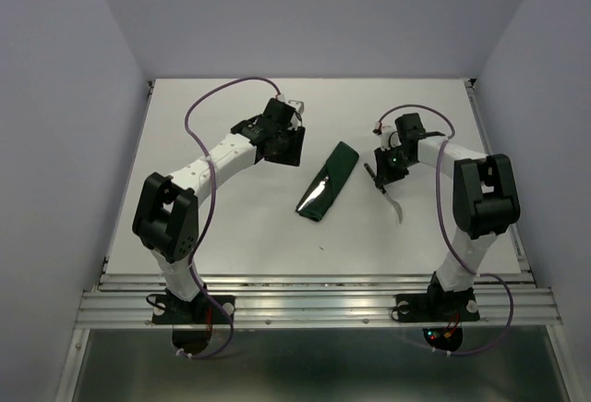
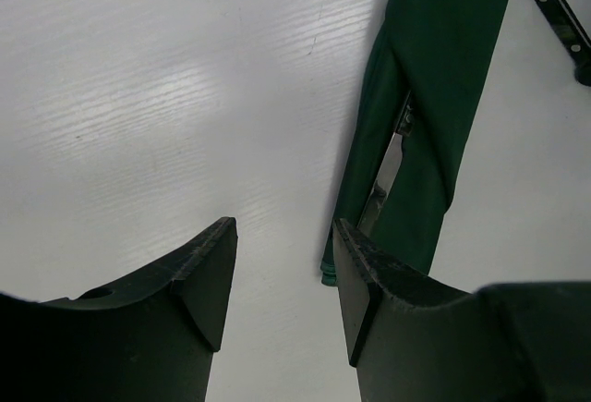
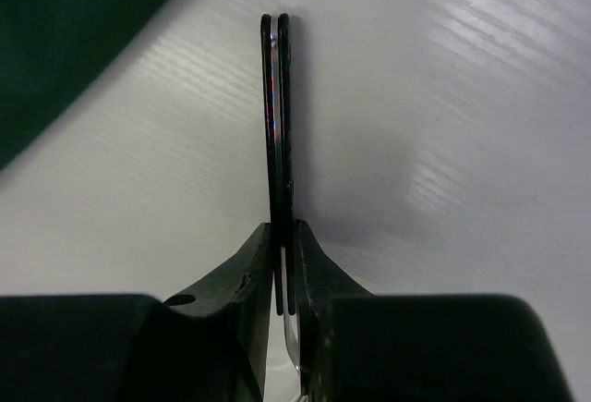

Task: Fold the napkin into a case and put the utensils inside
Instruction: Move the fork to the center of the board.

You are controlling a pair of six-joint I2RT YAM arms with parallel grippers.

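The dark green napkin [image 1: 329, 180] lies mid-table, folded into a long narrow case [image 2: 443, 79]. A silver utensil [image 2: 388, 176] shows between its folds, shiny at the near end [image 1: 316, 191]. My right gripper [image 1: 381, 173] is just right of the case, shut on the dark handle [image 3: 279, 115] of the fork, which is seen edge-on between the jaws [image 3: 283, 226]. The fork's silver end [image 1: 397, 208] points toward the near edge. My left gripper [image 1: 286, 148] hangs open left of the case, with only bare table between its fingers [image 2: 282, 226].
The white table [image 1: 231, 226] is walled in by grey panels. A metal rail [image 1: 314, 305] carrying the arm bases runs along the near edge. The fork's dark riveted handle [image 2: 559, 18] shows at the top right of the left wrist view.
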